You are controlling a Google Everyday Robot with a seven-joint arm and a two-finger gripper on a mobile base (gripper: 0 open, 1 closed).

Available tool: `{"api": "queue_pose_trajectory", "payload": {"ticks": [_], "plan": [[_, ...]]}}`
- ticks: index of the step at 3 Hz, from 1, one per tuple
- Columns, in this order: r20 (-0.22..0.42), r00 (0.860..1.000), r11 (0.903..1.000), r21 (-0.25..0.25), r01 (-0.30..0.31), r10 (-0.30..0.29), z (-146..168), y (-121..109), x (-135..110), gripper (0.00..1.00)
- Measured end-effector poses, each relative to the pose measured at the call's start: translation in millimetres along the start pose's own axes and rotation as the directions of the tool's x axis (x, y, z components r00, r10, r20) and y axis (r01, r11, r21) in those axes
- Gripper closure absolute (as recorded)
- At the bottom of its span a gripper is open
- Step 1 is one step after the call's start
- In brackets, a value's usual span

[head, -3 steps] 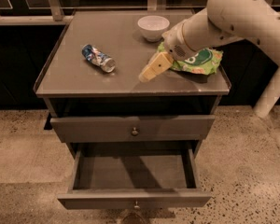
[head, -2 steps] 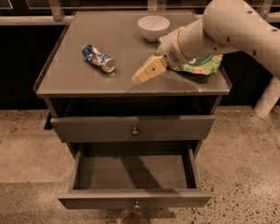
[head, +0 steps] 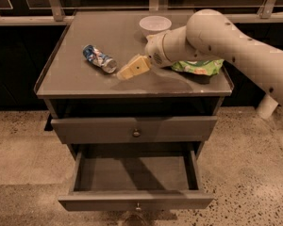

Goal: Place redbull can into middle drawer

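Note:
The redbull can (head: 100,59), blue and silver, lies on its side on the left part of the grey cabinet's tabletop (head: 85,81). My gripper (head: 130,69), tan-tipped on a white arm, reaches in from the right and hovers low over the tabletop just right of the can, a small gap away from its silver end. It holds nothing that I can see. The middle drawer (head: 132,174) is pulled open below, its flat grey floor bare, with a small knob (head: 138,205) on its front.
A white bowl (head: 154,24) stands at the back of the tabletop. A green snack bag (head: 199,66) lies at the right, partly under my arm. The upper drawer (head: 134,128) is shut. Speckled floor surrounds the cabinet.
My gripper has moved left across the tabletop, from beside the green bag to close to the can. The can and the drawers have not moved.

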State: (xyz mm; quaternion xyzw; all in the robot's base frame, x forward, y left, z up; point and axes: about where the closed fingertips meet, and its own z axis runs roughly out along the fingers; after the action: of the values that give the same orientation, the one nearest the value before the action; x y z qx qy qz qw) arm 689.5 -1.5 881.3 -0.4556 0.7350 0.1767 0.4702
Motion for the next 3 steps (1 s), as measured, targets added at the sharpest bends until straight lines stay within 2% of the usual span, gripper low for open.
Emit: {"api": "queue_pose_trajectory", "payload": {"ticks": [1,2,3], "plan": [[0.038,0.999,0.9995,-0.026,0.018,-0.017,29.0,2.0,-14.0,0.00],[0.048,0.998,0.9964,-0.071,0.046,-0.042,63.1,8.6,-25.2,0.00],[0.039,0.998,0.9893,-0.137,0.051,-0.046,98.4,19.0,-29.1,0.00]]}}
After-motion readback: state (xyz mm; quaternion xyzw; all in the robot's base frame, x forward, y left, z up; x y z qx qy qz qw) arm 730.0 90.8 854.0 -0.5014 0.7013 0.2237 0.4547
